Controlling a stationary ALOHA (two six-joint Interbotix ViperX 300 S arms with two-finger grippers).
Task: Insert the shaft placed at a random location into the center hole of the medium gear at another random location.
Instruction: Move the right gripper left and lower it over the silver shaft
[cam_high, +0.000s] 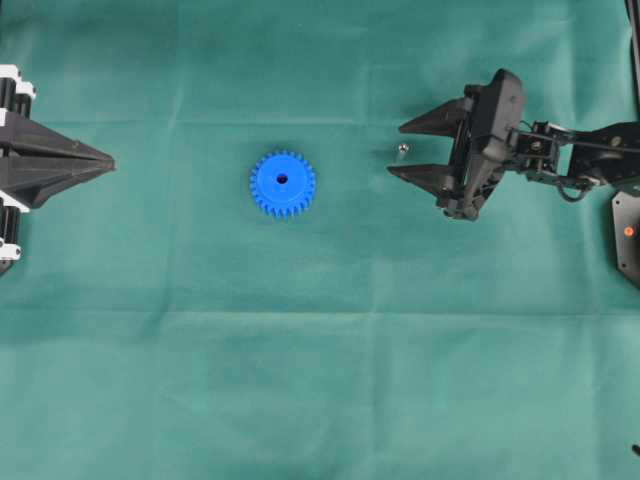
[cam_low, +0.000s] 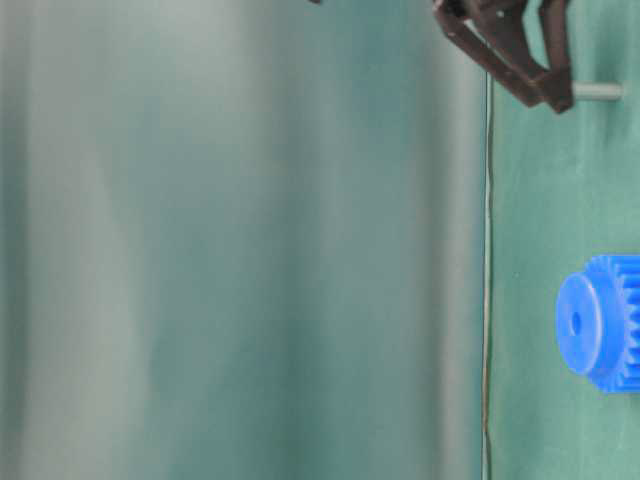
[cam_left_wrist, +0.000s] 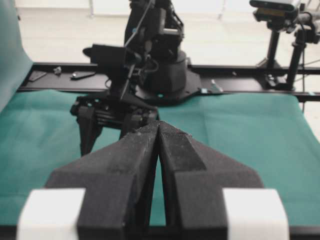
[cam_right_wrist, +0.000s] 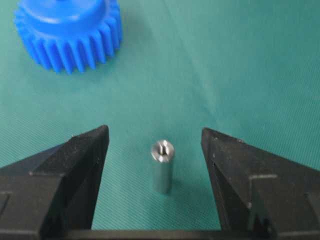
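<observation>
The blue medium gear lies flat on the green cloth, its center hole facing up; it also shows in the table-level view and the right wrist view. The silvery shaft stands upright on the cloth, seen in the right wrist view and the table-level view. My right gripper is open, its two fingers either side of the shaft without touching it. My left gripper is shut and empty at the left edge, far from the gear.
The green cloth covers the table. The right arm's base and a black rail stand at the far side in the left wrist view. A black mount sits at the right edge.
</observation>
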